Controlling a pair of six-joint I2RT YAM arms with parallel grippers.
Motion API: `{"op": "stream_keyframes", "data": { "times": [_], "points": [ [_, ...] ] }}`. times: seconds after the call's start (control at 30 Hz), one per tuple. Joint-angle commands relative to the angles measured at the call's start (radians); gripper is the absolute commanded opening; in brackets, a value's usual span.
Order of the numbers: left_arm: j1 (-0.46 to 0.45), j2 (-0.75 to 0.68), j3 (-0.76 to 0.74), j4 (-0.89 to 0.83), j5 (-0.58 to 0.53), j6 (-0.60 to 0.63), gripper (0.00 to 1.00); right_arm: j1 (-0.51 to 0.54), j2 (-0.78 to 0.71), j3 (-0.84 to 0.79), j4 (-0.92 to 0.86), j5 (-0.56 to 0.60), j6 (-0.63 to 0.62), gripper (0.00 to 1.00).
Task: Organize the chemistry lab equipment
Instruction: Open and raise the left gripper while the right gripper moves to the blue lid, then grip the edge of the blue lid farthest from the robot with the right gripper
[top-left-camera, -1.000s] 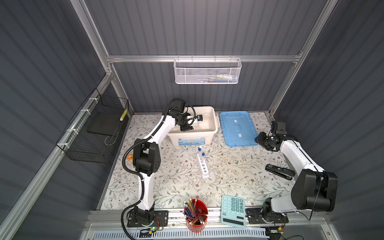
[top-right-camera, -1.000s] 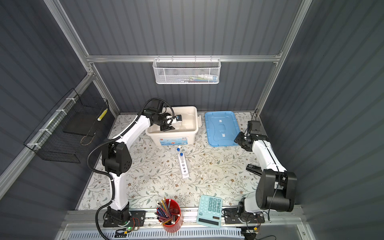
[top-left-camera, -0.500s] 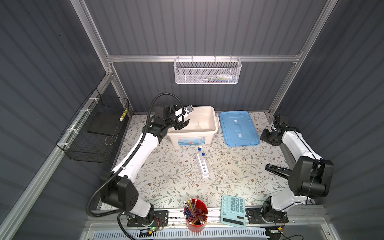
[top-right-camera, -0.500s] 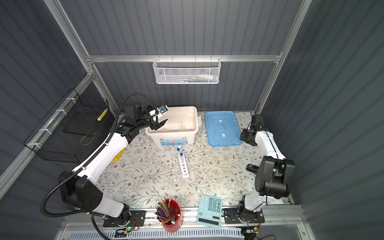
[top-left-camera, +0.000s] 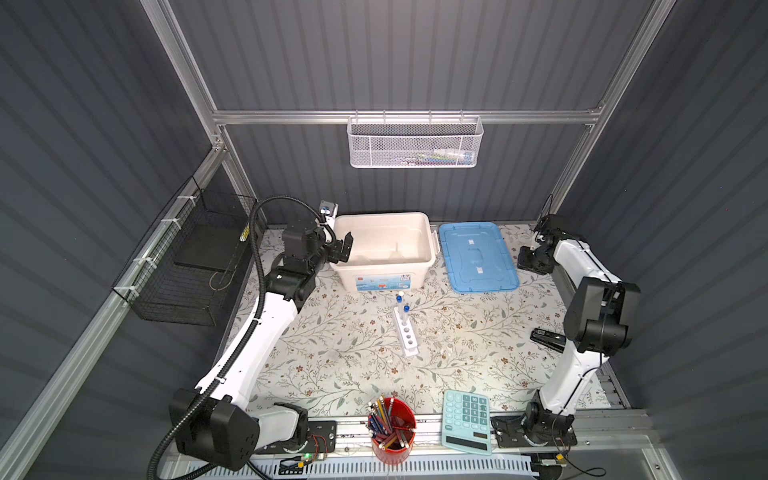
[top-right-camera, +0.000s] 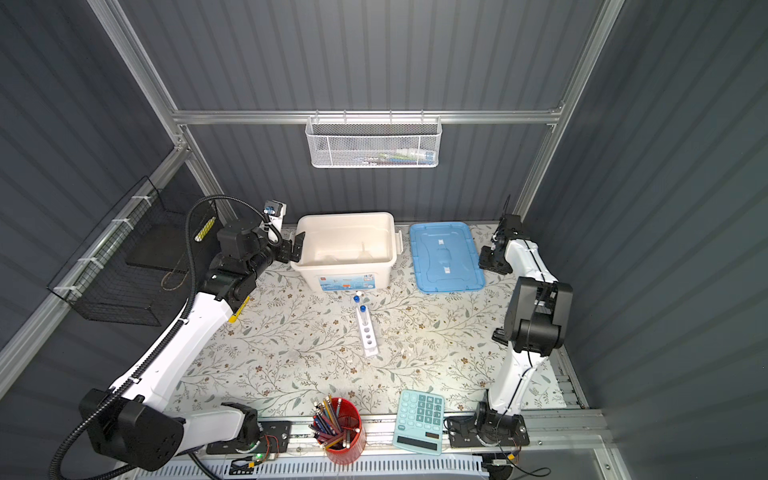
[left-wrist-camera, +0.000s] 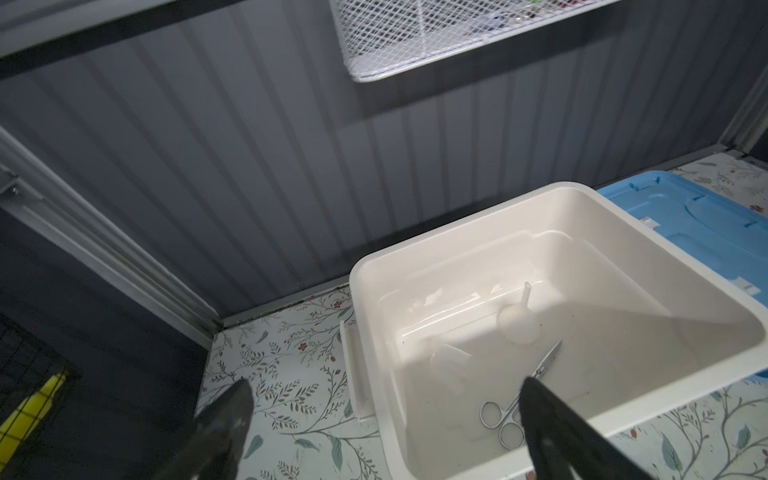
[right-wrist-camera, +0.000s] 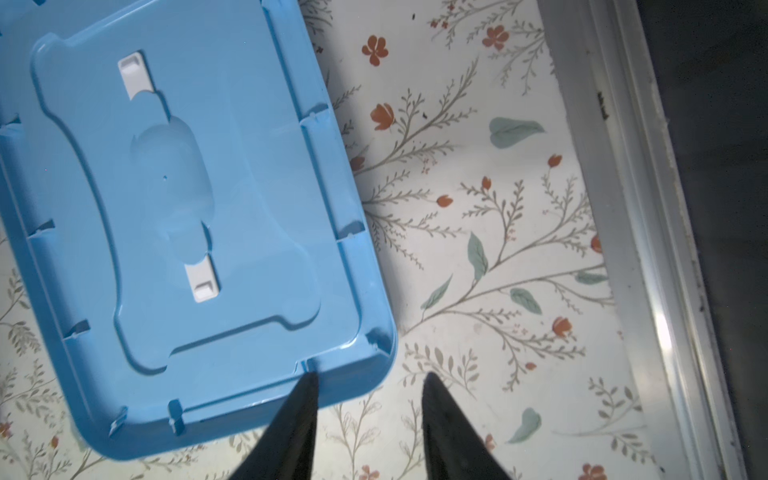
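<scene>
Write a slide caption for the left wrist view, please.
Left gripper, fingers open, at the white bin holding silver scissors-like tool and clear funnel; blue lid alongside.

Indistinct glass dishes (left-wrist-camera: 451, 359); wire basket (top-left-camera: 415, 143) contents blurred.

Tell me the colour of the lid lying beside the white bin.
The lid is light blue, clearest in the right wrist view.

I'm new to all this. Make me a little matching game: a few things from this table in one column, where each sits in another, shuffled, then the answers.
1. scissors-like tool
2. blue lid
3. white rack
4. calculator

A. at the table's front edge, near the red cup
B. inside the white bin
C. mid-table, with blue-capped tubes at its far end
D. flat on the table beside the bin

Pairs: 1-B, 2-D, 3-C, 4-A
</scene>
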Motion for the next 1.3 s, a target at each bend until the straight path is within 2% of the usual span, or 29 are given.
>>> {"op": "stream_keyframes", "data": {
  "times": [0.0, 0.2, 0.4, 0.57, 0.77, 1.07, 1.27],
  "points": [
    [0.054, 0.027, 0.017, -0.049, 0.055, -0.165, 1.00, -0.002, 0.052, 0.057, -0.043, 0.019, -0.051, 0.42],
    [0.109, 0.085, 0.039, -0.073, 0.142, -0.247, 1.00, -0.001, 0.113, 0.101, -0.037, -0.006, -0.072, 0.41],
    [0.116, 0.102, 0.055, -0.074, 0.197, -0.245, 1.00, 0.000, 0.166, 0.124, -0.038, -0.012, -0.091, 0.37],
    [0.117, 0.059, -0.016, 0.016, 0.221, -0.240, 1.00, 0.002, 0.198, 0.127, -0.027, -0.016, -0.098, 0.34],
    [0.116, 0.062, -0.014, -0.008, 0.204, -0.215, 1.00, 0.003, 0.241, 0.177, -0.017, 0.000, -0.100, 0.33],
    [0.117, 0.077, -0.019, -0.013, 0.203, -0.206, 1.00, 0.006, 0.362, 0.349, -0.090, -0.014, -0.077, 0.33],
    [0.117, 0.087, -0.010, -0.017, 0.193, -0.196, 1.00, 0.030, 0.421, 0.420, -0.142, 0.017, -0.080, 0.31]
  ]
}}
